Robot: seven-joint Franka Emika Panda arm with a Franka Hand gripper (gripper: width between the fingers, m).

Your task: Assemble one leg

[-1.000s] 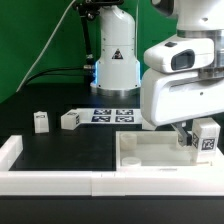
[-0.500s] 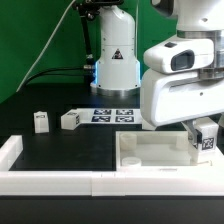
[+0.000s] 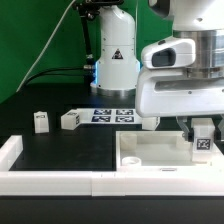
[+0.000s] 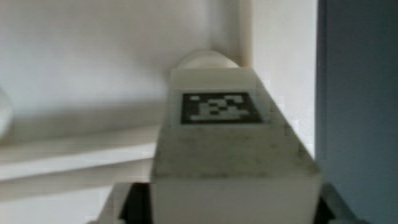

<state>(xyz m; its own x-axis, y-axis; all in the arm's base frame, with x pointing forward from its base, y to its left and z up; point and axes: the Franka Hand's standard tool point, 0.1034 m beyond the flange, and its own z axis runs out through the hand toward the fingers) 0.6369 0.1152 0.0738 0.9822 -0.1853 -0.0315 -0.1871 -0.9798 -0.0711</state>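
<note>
My gripper (image 3: 203, 135) is shut on a leg (image 3: 203, 143), a small white block with a square marker on its face. It holds the leg upright over the corner of the large white tray-like panel (image 3: 150, 152) at the exterior view's right. In the wrist view the leg (image 4: 226, 130) fills the middle, its tip close to the panel's white wall (image 4: 89, 80). Two more legs (image 3: 41, 122) (image 3: 70, 120) stand on the black table at the left. Whether the held leg touches the panel I cannot tell.
The marker board (image 3: 112, 115) lies behind the panel, in front of the robot base (image 3: 113, 60). A white rail (image 3: 40, 180) runs along the table's front edge, with a raised end (image 3: 10, 148) at the left. A green backdrop stands at the far left.
My gripper and the held leg have stayed nearly in place over the panel's corner. The two loose legs have not moved.
</note>
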